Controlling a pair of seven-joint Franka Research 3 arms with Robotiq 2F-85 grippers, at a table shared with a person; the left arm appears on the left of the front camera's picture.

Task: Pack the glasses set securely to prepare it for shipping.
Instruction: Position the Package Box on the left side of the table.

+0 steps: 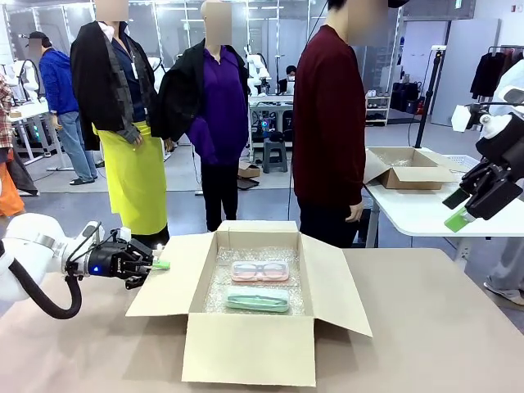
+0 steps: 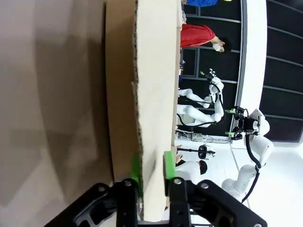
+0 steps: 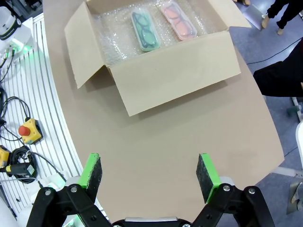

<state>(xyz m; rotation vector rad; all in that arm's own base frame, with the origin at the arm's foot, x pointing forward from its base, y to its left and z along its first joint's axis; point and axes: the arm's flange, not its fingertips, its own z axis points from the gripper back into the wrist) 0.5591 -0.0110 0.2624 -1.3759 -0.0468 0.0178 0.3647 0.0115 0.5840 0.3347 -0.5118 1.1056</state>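
Our left jaws (image 2: 151,172) pinch the box's left flap (image 2: 154,94); our right jaws (image 3: 150,172) hang spread above the tabletop (image 3: 189,137). Pink case (image 1: 259,270) and mint case (image 1: 258,300) lie inside.

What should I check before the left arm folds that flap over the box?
1. Left pincer on the left flap: pads either side of the edge, contact cannot tell.
2. Pink case inside the box: ok.
3. Mint green case inside, beside the pink one: ok.
4. Bubble wrap under both cases: ok.
5. Right pincer open, raised off the table, away from the box: ok.
6. Person's hand outside the box: ok.
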